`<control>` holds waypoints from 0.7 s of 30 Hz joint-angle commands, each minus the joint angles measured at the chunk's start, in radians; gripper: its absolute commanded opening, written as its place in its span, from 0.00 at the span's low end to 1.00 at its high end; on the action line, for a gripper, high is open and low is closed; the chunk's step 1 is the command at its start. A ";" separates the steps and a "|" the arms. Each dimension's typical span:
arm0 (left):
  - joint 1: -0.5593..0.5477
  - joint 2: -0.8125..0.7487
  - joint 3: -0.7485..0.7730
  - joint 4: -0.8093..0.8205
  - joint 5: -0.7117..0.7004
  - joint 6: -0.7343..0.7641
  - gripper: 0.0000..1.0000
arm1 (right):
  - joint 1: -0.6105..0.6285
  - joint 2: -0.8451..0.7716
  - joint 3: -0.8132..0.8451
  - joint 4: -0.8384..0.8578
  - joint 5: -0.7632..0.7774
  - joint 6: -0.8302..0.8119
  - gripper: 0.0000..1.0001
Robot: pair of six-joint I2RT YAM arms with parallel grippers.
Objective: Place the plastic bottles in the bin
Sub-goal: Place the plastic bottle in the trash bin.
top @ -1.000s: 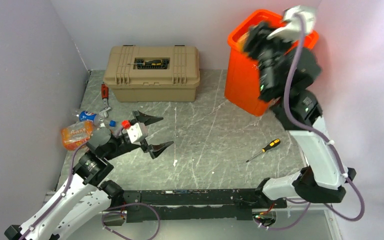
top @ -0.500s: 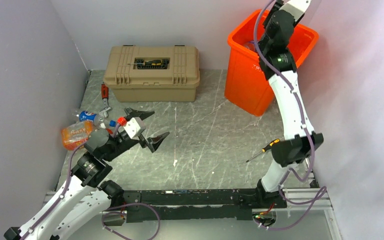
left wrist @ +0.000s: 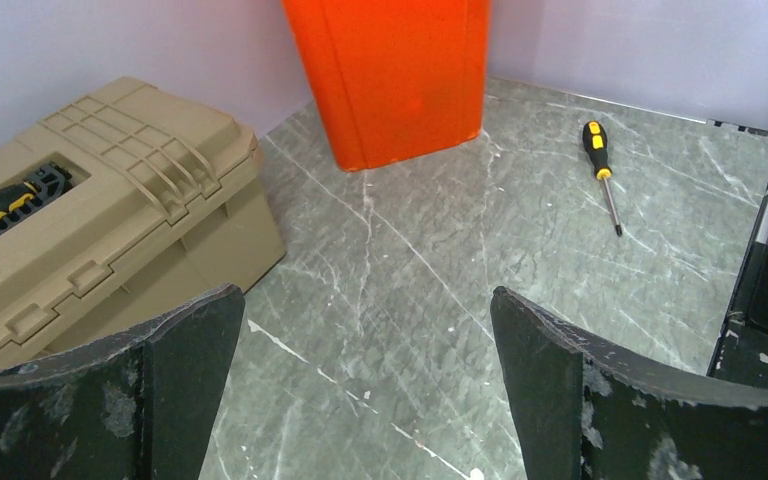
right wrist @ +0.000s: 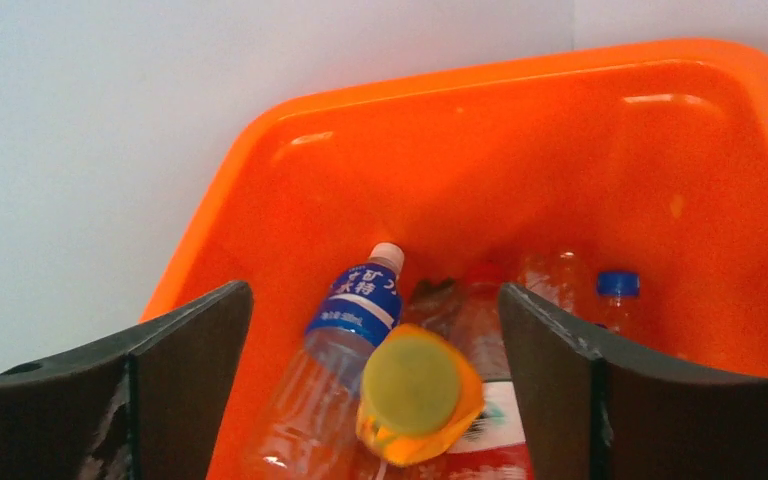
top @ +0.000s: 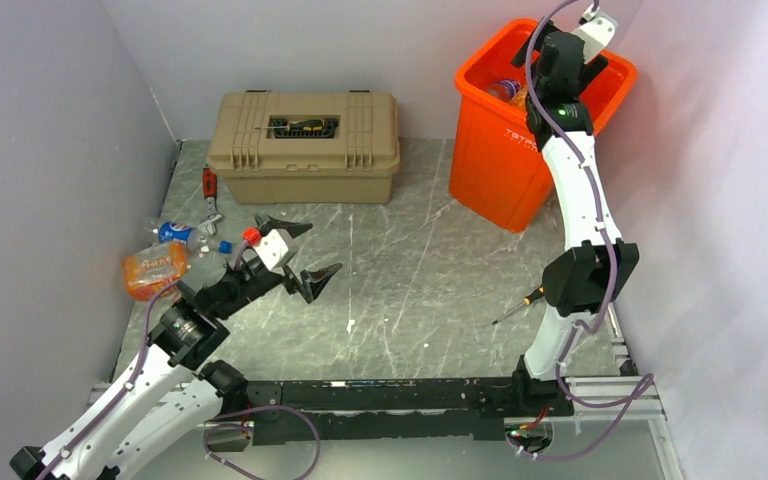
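The orange bin (top: 490, 170) stands at the back right; its wall also shows in the left wrist view (left wrist: 400, 80). My right gripper (right wrist: 375, 300) hangs open over the bin's (right wrist: 460, 150) mouth. Below its jaws, touching neither, is a blurred orange-wrapped bottle (right wrist: 415, 395) with a green cap. It sits over a blue-labelled bottle (right wrist: 355, 305) and other plastic bottles in the bin. On the table's left lie an orange-wrapped bottle (top: 153, 268) and a blue-labelled bottle (top: 175, 232). My left gripper (top: 300, 255) is open and holds nothing, just right of them, over bare table (left wrist: 365, 300).
A tan latched toolbox (top: 305, 145) stands at the back left, with a screwdriver in its lid. A yellow-handled screwdriver (top: 530, 298) lies on the table by the right arm. A small red tool (top: 209, 182) lies near the left wall.
My right arm has moved down over the bin, and its gripper has opened and let go of the orange-wrapped bottle. The left gripper has barely shifted.
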 commanded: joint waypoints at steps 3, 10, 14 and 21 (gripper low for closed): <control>-0.001 0.005 0.033 0.029 0.003 -0.029 0.99 | 0.005 -0.062 0.077 -0.005 -0.163 0.035 1.00; 0.000 0.010 0.034 0.028 0.001 -0.034 1.00 | 0.165 -0.049 0.145 -0.070 -0.124 -0.114 1.00; 0.000 0.019 0.034 0.028 0.004 -0.031 0.99 | 0.248 -0.016 0.147 -0.087 -0.060 -0.218 1.00; 0.000 0.016 0.033 0.028 0.010 -0.033 0.99 | 0.294 0.017 0.127 -0.110 -0.017 -0.300 1.00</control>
